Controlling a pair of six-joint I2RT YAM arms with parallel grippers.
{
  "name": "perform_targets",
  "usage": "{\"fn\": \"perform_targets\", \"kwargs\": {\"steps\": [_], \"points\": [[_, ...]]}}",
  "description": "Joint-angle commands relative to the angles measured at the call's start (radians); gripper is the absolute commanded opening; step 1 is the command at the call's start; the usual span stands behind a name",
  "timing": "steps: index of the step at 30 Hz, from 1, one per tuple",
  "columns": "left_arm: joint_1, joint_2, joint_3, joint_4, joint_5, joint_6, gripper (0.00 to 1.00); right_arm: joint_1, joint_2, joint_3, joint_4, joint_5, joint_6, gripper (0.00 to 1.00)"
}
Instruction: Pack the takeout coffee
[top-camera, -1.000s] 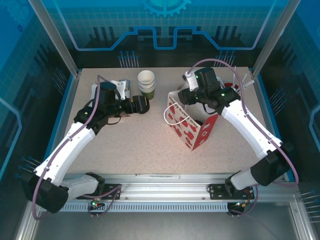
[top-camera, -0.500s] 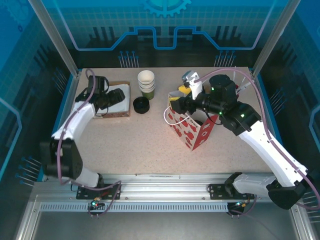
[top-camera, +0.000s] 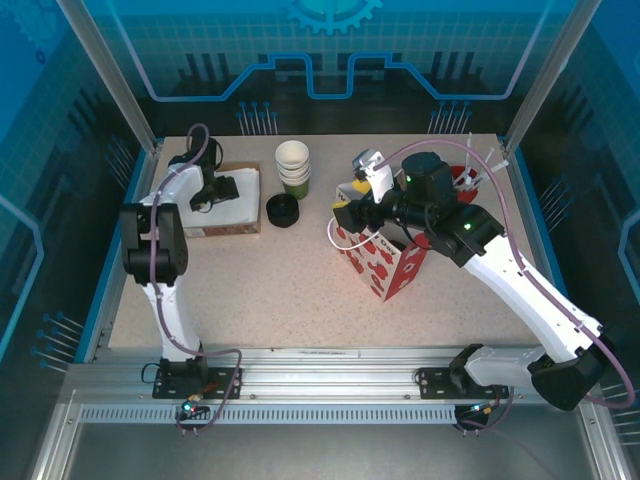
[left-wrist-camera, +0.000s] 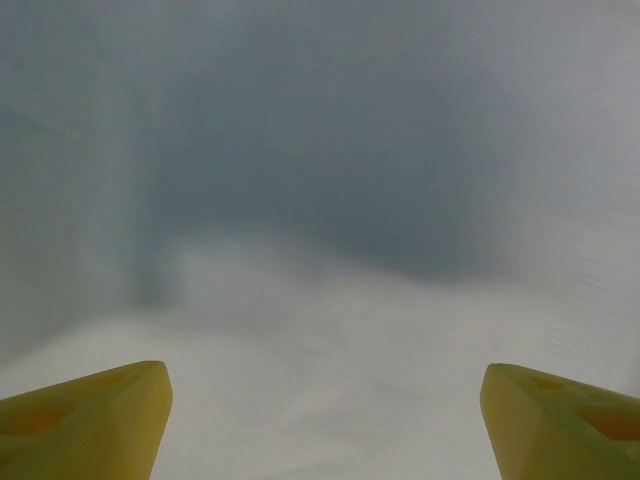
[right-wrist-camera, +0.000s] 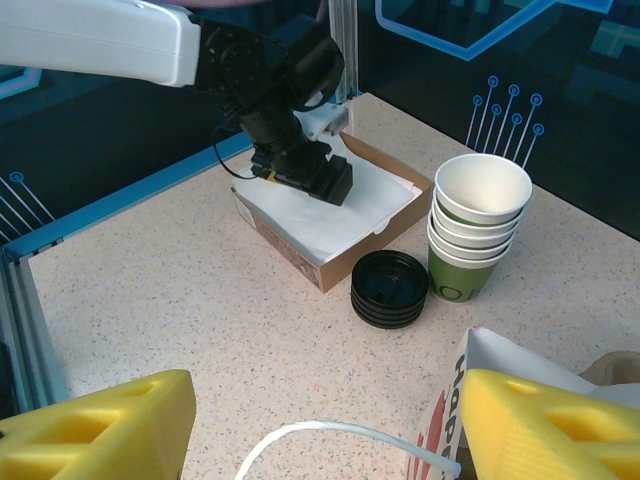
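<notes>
The takeout coffee is mostly out of sight in the gift bag; only part of its dark lid shows. The red-and-white gift bag stands open right of centre. My right gripper hangs open over the bag's left rim, and in the right wrist view the bag's white cord handle and a bag edge lie between its yellow fingers. My left gripper is at the far left, open and low over the white paper of a brown box; in its own view the paper is very close.
A stack of lidless green cups stands at the back centre, with a stack of black lids beside it. The brown box lies just left of the lids. A blue rail runs along the table's left edge.
My left arm has pulled back from the black lids to the far-left box and folded up. My right gripper has swung left over the bag's left rim.
</notes>
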Motion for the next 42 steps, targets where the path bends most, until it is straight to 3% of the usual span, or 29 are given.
{"fn": "perform_targets", "kwargs": {"steps": [1,10,31,42], "points": [[0.005,0.043,0.050,-0.060,-0.013,0.039,0.82,0.008,0.001,0.000,0.013,0.012,-0.016,0.72],[0.004,0.100,0.080,-0.064,0.015,0.051,0.75,0.008,0.028,-0.004,0.017,0.006,0.001,0.72],[0.004,0.083,0.078,-0.058,0.032,0.058,0.41,0.009,0.033,-0.010,0.003,0.013,0.013,0.72],[0.005,0.038,0.074,-0.062,0.040,0.052,0.36,0.009,0.039,-0.012,-0.001,0.012,0.018,0.72]]}}
